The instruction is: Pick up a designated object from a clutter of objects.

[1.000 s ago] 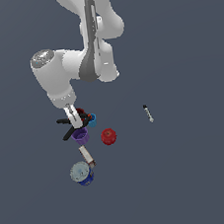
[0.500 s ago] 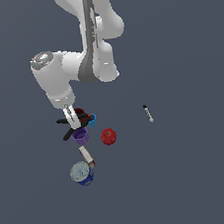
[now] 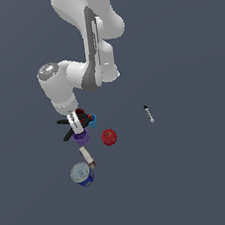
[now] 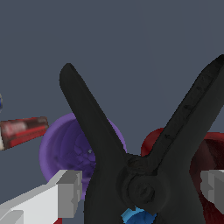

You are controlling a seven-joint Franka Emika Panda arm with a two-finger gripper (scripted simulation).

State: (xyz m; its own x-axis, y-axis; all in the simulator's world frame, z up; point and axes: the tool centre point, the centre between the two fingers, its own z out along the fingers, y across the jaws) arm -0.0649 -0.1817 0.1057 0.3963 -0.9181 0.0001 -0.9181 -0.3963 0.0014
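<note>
Two pale fingers (image 4: 65,192) of our gripper (image 4: 140,192) stand wide either side of the black spring clamp with splayed handles (image 4: 140,175), its pivot between them, handles running toward the frame's top. In the exterior view's left-centre, we cannot tell contact; its jaws are cut off.

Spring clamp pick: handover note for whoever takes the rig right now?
Gripper: open, one finger on each side of the black spring clamp at its pivot; contact cannot be confirmed.
Clamp: in the clutter, handles splayed, over the purple cup and dark red cup; a blue cup shows beneath the pivot.
Elsewhere in the exterior view: red ball, small box, blue can, marker off alone.
Done: gripper aligned on the clamp.
Left: close, lift clear, probably watching that the cups do not get dragged.
</note>
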